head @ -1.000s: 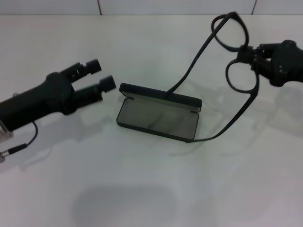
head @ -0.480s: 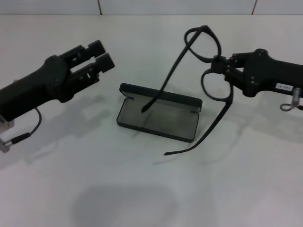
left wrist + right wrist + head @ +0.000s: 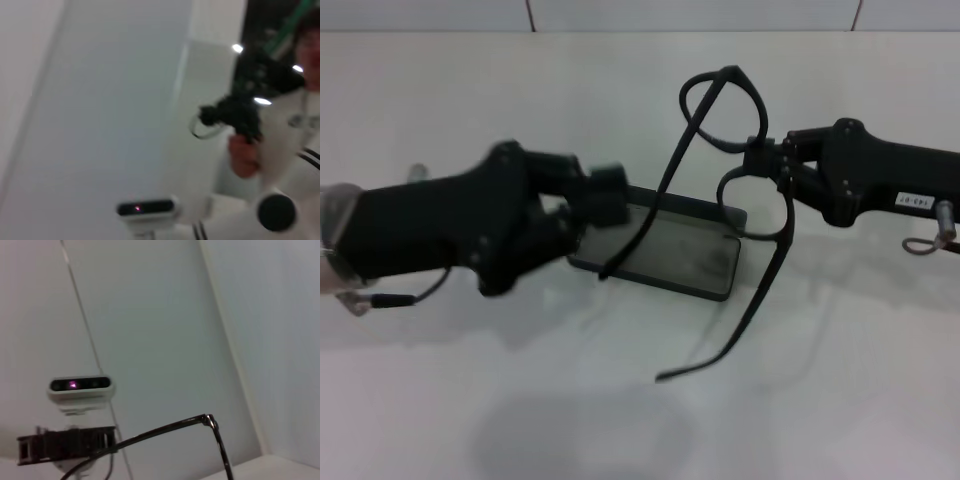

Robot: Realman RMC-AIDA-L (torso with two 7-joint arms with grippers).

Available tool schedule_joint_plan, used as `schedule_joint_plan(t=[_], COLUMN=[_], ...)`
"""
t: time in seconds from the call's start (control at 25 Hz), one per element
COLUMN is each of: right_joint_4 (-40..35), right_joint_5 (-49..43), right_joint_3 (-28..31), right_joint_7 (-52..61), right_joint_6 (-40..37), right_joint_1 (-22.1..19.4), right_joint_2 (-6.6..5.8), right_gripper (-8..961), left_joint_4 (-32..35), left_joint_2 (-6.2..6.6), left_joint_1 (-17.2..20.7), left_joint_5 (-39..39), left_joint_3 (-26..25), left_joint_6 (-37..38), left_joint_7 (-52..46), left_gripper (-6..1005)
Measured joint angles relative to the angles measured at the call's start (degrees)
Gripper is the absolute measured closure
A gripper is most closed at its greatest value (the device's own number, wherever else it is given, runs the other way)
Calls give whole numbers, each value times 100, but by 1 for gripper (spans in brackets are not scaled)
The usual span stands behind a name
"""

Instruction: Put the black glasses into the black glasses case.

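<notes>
While one temple arm of the black glasses [image 3: 752, 175] trails down toward the lower centre of the head view, its tip hanging nearest the camera above the white table [image 3: 620, 400], the frame itself is held aloft at centre right. Just beyond that tip, at mid-frame, lies the black glasses case [image 3: 700, 262] — lid open, grey lining showing, flat on the table. The other temple arm slants down across the case's near-left edge, though whether its tip touches the case cannot be told.

At left, the left gripper [image 3: 605, 200] reaches in over the case's left end, hiding that corner; its jaws stand partly open, though motion blur makes it impossible to tell whether they are opening, closing or still. At right, the right gripper [image 3: 768, 160] enters from the frame's edge and appears clamped on the glasses at the bridge between the two lenses — one lens stands above the fingers, the other below, so the frame is tipped on end.

The right wrist view catches a temple arm and hinge of the glasses against a pale wall, with a small camera unit [image 3: 80, 386] mounted behind.
</notes>
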Motion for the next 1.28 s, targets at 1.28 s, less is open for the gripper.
schedule_joint_plan(t=[1.28], right_joint_4=[375], right_joint_5=[821], right_joint_3=[-368], right_joint_7=[80], right_joint_6=[-731], right_joint_1=[208], right_joint_2=[16], right_gripper=[888], left_joint_4=[-296], left_joint_2=[-370], left_joint_1=[-451], left_joint_5=[25], left_joint_3=[631], left_joint_6=[-80], left_joint_7=[610], left_gripper=[1001])
